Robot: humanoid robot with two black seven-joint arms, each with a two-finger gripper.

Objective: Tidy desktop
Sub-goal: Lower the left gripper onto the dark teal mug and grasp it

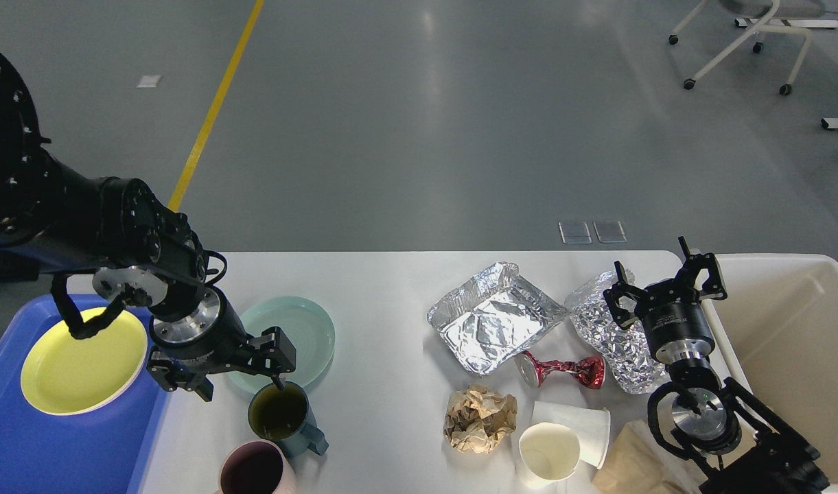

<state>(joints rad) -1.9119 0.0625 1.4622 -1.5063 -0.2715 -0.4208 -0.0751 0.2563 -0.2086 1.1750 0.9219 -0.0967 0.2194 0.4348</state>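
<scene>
The white desktop (391,302) holds dishes on the left and litter on the right. My left gripper (242,389) is open and low over the near edge of a pale green plate (302,329). Its right fingertip (278,381) is at the far rim of a dark teal mug (281,415); I cannot tell if it touches. A pink mug (254,470) stands in front of the teal one. A yellow plate (68,363) lies in the blue tray (20,439). My right gripper (662,278) is open and empty above crumpled foil (607,336).
A foil tray (491,319), a crushed red can (563,370), a brown paper ball (479,418), two paper cups (549,453), (583,422) and a brown paper bag (631,466) lie at right. A cream bin (789,343) stands at the right edge.
</scene>
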